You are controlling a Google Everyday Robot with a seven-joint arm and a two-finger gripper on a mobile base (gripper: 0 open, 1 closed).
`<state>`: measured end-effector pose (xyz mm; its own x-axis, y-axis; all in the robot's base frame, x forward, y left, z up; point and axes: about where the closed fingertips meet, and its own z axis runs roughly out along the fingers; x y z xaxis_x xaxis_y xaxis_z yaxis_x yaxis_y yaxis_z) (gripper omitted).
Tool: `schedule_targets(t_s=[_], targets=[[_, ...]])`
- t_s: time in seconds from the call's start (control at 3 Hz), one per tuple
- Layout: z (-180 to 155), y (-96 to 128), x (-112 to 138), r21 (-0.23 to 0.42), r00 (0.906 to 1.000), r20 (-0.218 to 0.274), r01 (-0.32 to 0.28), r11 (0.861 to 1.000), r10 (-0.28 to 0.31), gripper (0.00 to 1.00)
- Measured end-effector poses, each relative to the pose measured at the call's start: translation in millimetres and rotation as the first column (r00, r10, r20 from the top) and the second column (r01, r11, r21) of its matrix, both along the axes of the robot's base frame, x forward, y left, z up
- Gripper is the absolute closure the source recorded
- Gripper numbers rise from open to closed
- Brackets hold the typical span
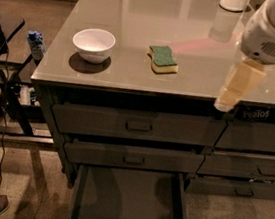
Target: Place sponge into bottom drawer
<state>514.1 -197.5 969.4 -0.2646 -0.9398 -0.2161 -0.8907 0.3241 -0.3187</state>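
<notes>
The sponge (pixel 162 59), yellow with a green top, lies on the grey countertop (pixel 139 16) near its middle. The bottom drawer (pixel 128 198) of the left column is pulled open, its dark inside bare. My gripper (pixel 235 86) hangs at the right over the counter's front edge, right of the sponge and well apart from it. Its pale fingers (pixel 241 80) point down and to the left.
A white bowl (pixel 93 44) stands on the counter left of the sponge. A white cylinder (pixel 234 0) stands at the back right. The two upper left drawers (pixel 138 126) are shut. A stand, cables and a small carton (pixel 35 43) are on the left.
</notes>
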Motion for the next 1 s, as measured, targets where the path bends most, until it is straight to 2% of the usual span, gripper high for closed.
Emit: schedule_targets(t_s=[0.33, 0.67, 1.0], targets=[[-18.8, 11.6, 29.1, 0.054, 0.9896, -0.040, 0.140, 0.989, -0.138, 0.00], [-33.0, 19.6, 51.3, 0.074, 0.9685, -0.092, 0.238, 0.968, -0.231, 0.00], [-32.9, 20.6, 51.6, 0.079, 0.9663, -0.092, 0.248, 0.966, -0.240, 0.00]])
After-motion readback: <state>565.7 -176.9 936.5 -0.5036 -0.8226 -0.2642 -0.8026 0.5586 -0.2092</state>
